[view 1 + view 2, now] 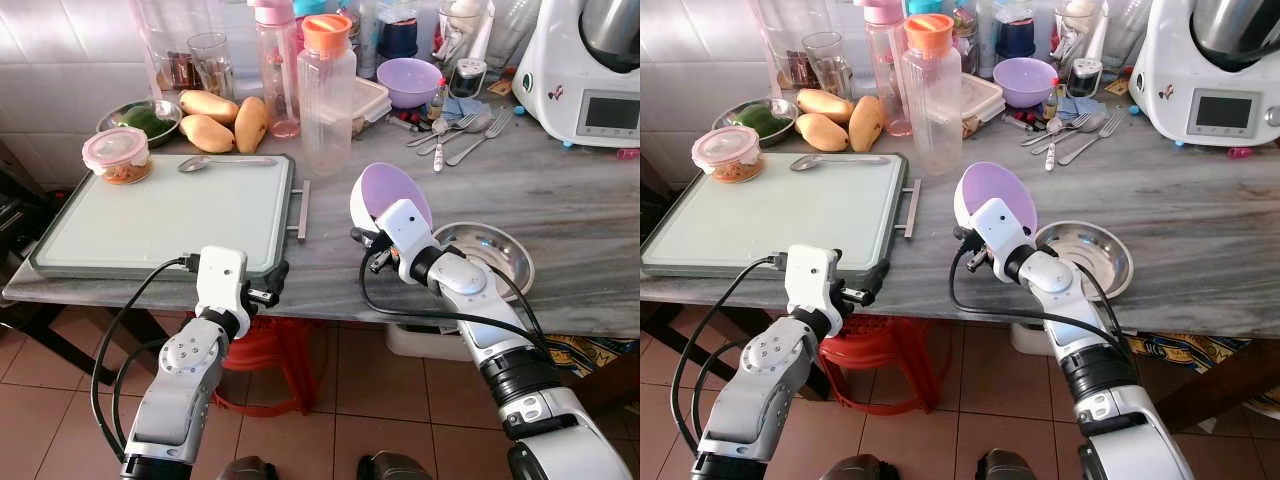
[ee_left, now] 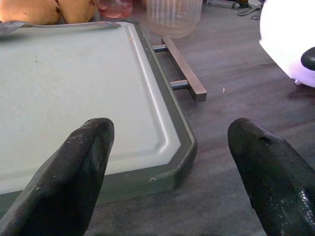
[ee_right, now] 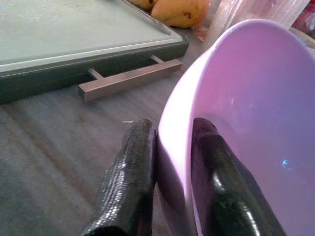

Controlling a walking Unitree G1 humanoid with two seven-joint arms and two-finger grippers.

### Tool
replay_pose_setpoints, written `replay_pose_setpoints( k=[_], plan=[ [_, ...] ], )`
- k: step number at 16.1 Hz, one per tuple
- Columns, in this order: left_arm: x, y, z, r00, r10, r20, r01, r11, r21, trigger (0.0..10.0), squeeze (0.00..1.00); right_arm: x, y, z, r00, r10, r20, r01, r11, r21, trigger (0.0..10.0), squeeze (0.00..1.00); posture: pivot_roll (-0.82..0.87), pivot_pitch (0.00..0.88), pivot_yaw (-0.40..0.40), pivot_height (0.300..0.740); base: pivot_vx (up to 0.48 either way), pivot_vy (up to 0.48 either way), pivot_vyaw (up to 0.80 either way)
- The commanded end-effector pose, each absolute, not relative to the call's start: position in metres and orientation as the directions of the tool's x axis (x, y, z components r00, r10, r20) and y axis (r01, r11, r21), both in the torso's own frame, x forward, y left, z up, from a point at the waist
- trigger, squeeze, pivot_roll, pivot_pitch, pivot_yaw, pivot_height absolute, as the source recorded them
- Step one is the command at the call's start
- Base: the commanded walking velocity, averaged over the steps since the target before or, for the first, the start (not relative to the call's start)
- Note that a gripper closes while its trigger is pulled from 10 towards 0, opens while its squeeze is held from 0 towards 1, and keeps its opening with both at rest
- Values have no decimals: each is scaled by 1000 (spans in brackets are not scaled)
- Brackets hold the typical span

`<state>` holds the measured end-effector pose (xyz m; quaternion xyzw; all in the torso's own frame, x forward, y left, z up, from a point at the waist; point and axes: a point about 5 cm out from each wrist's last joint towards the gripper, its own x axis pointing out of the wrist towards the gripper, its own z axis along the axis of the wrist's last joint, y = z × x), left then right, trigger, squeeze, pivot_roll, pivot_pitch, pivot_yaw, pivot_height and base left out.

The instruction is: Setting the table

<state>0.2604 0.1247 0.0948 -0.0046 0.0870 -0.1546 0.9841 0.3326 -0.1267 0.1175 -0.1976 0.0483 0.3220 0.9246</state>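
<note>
My right gripper [image 3: 170,172] is shut on the rim of a lilac bowl [image 1: 392,197], one finger inside and one outside. The bowl hangs tilted over the grey counter [image 1: 560,200], between the tray's metal handle [image 1: 303,209] and a steel dish [image 1: 492,252]. The pale green tray [image 1: 150,215] lies at the counter's left with a spoon [image 1: 215,162] at its far edge. My left gripper [image 2: 167,162] is open at the tray's near right corner [image 2: 172,164], its fingers [image 2: 74,172] apart with nothing between them.
On the tray's far left corner stands a lidded food tub [image 1: 118,155], and behind the tray are mangoes [image 1: 220,120] and a clear bottle with an orange cap [image 1: 327,90]. A second lilac bowl [image 1: 410,80], loose cutlery [image 1: 460,130] and a white kitchen machine [image 1: 590,70] are at the back right. A red stool [image 1: 275,350] stands under the counter.
</note>
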Motion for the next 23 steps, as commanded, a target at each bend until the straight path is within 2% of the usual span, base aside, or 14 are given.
replay_pose_setpoints(
  k=[1,7,10,19,23],
  plan=[
    [260,126,96,936,-303,-180,304,952,-23,10000,0,335,-126,121,789,577,-210,-612,709,-349,10000,1000,2,32,59,740,0,0,0],
    [260,126,92,927,-310,-210,313,949,-19,10000,0,337,-128,119,800,558,-218,-597,713,-367,10000,1000,2,28,58,740,0,0,0],
    [260,125,89,918,-323,-231,329,944,-14,10000,0,344,-134,123,826,516,-226,-560,710,-428,10000,1000,3,20,59,740,0,0,0],
    [263,123,87,910,-334,-245,345,938,2,10000,0,349,-134,147,855,502,-131,-493,704,-512,10000,1000,-7,0,55,740,0,0,0],
    [263,123,86,909,-335,-248,346,938,3,10000,0,343,-132,157,857,510,-79,-480,732,-483,10000,1000,-5,0,49,740,0,0,0]
  ],
)
